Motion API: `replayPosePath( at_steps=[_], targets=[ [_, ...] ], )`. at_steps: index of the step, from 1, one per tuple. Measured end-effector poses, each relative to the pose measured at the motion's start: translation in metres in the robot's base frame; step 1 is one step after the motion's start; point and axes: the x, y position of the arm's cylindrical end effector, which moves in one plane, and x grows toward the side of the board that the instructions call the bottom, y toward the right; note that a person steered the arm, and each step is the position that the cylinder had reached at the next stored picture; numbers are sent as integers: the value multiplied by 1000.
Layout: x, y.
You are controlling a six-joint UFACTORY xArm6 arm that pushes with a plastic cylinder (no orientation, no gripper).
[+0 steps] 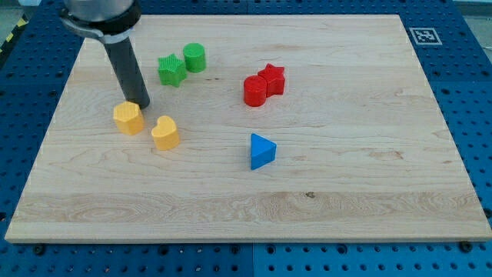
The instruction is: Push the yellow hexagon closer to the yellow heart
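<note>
The yellow hexagon [128, 118] lies on the wooden board [346, 185] at the view's left. The yellow heart [164, 132] lies just right of it and slightly lower, with a small gap between them. My tip [141, 104] rests on the board just above and right of the hexagon, at its upper right edge, close to it or touching. The dark rod rises from there toward the view's top left.
A green star [171, 70] and a green cylinder [194, 58] sit together near the view's top. A red cylinder [254, 91] and a red star [272, 78] touch near the middle. A blue triangle [261, 151] lies below them.
</note>
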Motion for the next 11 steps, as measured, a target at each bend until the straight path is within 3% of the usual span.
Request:
replayPosePath(
  at_steps=[4, 10, 11],
  targets=[
    [22, -62],
    [29, -5],
    [23, -22]
  ],
)
